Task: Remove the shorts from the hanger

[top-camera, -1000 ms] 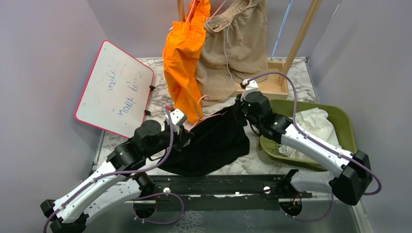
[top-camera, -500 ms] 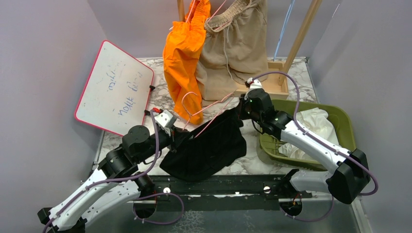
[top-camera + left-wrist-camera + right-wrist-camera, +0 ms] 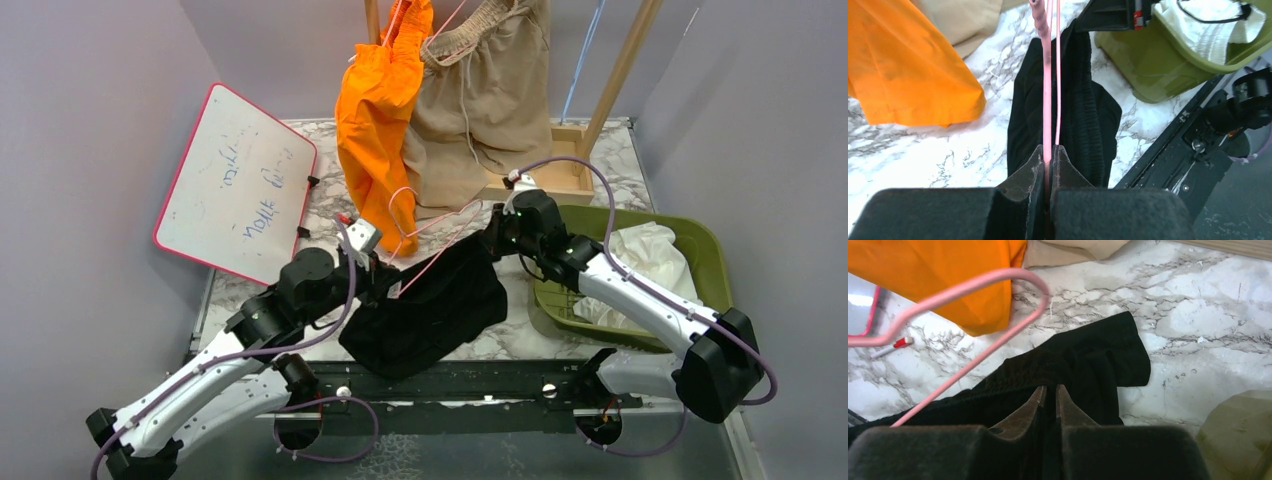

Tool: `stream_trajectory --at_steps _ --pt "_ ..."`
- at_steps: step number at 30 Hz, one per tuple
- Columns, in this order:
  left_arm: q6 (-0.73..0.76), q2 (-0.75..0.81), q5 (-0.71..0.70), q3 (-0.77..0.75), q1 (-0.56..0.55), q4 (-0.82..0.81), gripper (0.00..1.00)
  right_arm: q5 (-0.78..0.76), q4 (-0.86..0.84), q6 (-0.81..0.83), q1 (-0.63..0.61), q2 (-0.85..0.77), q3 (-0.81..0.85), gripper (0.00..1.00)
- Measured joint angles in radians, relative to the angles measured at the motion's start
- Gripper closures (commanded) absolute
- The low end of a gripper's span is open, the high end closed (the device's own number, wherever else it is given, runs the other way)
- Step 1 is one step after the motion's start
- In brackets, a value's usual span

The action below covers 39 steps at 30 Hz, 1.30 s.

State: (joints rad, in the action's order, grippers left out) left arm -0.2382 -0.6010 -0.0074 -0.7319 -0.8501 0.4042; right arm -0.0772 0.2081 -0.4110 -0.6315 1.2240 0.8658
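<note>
Black fabric made up one of four pairs counted: the black shorts [image 3: 425, 310] sagged between the two arms onto the marble table [image 3: 600, 150] near its front edge. The orange shorts [image 3: 375, 120] and the tan shorts [image 3: 480, 100] hung side by side, touching, from the wooden rack [image 3: 560, 170] at the back. The white shorts [image 3: 640, 255] lay crumpled in the single green basket [image 3: 700, 235] on the right. One pink hanger [image 3: 430, 235] slanted above the black pair, its hook just in front of the orange hem. The left gripper [image 3: 1048, 150] was pinched tight on the hanger's wire, with no gap showing between its fingers. The right gripper [image 3: 1050, 390] was squeezed nearly closed on a fold of the black fabric at its upper right end. Whether the wire passed through the black cloth could not be told. One whiteboard [image 3: 235, 185] with a red border leaned at the left, and one red marker [image 3: 893, 345] lay on the marble beside it. The hanging orange pair crowded the hanger's hook.
</note>
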Motion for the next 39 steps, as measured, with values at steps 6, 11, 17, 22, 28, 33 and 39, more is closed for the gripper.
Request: stream_trajectory --at_steps 6,11,17,22,28,33,39 --pt "-0.038 -0.111 -0.002 0.077 0.0 -0.075 1.0 0.035 0.032 -0.034 0.005 0.006 -0.038 0.64" --pt "-0.08 -0.132 -0.002 0.163 0.0 -0.135 1.0 0.1 0.048 -0.08 0.005 -0.073 -0.148 0.52" --pt "-0.121 -0.132 0.011 0.214 0.0 -0.217 1.0 0.317 -0.143 -0.228 0.005 -0.225 -0.295 0.51" --pt "-0.151 -0.141 0.051 0.245 0.0 -0.288 1.0 0.403 -0.467 -0.418 -0.097 -0.18 -0.42 0.5" --pt "-0.171 -0.144 0.085 0.257 0.0 -0.323 1.0 0.327 -0.738 -0.511 -0.258 -0.063 -0.416 0.51" --pt "-0.178 -0.138 0.094 0.259 0.0 -0.328 1.0 0.257 -0.896 -0.539 -0.26 -0.008 -0.409 0.54" --pt "-0.185 -0.136 0.095 0.269 0.0 -0.333 1.0 0.252 -0.986 -0.563 -0.265 0.098 -0.333 0.57"
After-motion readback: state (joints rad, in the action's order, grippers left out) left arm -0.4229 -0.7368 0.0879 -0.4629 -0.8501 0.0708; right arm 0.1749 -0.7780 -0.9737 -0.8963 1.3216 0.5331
